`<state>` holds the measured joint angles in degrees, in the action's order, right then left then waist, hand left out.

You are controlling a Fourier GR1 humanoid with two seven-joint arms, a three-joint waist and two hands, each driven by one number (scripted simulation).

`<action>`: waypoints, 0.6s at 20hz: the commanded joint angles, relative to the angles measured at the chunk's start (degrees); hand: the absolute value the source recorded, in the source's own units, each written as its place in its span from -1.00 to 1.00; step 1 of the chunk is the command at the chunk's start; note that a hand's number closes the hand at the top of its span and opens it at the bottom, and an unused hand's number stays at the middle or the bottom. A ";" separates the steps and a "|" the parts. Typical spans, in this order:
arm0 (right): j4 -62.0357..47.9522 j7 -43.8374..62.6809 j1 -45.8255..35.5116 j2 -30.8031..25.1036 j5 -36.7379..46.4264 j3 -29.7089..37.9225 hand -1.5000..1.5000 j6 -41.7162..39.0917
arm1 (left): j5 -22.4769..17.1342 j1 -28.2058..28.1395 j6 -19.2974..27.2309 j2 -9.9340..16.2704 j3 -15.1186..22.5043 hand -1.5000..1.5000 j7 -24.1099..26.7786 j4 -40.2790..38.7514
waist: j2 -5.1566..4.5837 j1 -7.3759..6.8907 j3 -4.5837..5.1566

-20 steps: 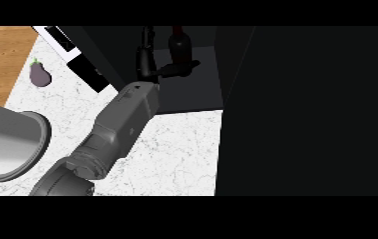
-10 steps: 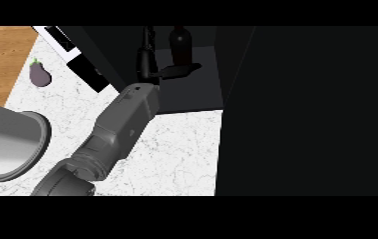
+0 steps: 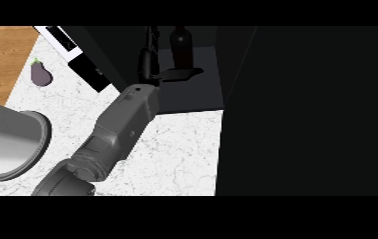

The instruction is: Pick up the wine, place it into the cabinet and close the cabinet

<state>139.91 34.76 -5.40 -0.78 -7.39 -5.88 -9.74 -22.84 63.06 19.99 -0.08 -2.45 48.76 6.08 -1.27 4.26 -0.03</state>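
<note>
The dark wine bottle (image 3: 179,47) stands upright inside the dark cabinet (image 3: 188,95), near its back. My left hand (image 3: 150,63) reaches into the cabinet just left of the bottle. Its fingers are straight and point away from me, and the thumb (image 3: 181,74) sticks out to the right in front of the bottle's base. The hand is open, and nothing is curled round the bottle. My grey forearm (image 3: 122,123) runs from the lower left up to the cabinet. The right hand does not show.
A purple eggplant (image 3: 40,74) lies on the white marble counter (image 3: 177,148) at the left. A grey metal pot (image 3: 18,143) sits at the left edge. A large dark panel (image 3: 303,113) fills the right side. A wooden surface (image 3: 13,48) shows at top left.
My left hand has drawn back slightly towards me; the thumb sits a little lower. The bottle stays upright in the same place.
</note>
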 commanded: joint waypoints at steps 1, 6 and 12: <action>3.32 0.25 2.83 0.08 -2.23 -0.02 -1.00 -0.37 | -0.08 -1.11 -1.42 0.36 -0.60 -1.00 -1.56 -0.34 | 0.36 -1.37 0.06; 1.00 2.32 -3.22 -0.36 -2.48 1.14 -1.00 0.79 | -2.85 -4.36 -5.19 0.08 -0.96 -1.00 2.11 -0.13 | 0.19 -0.71 0.14; 2.09 2.03 -0.55 0.28 -3.05 -1.06 -1.00 0.21 | -7.19 -3.51 -5.32 0.08 0.62 -1.00 1.60 0.77 | 0.50 0.09 0.09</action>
<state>139.79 36.30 -6.68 -0.64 -7.99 -6.26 -9.14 -27.13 62.06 15.04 -0.06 -1.30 49.71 7.39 -0.77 4.56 -0.03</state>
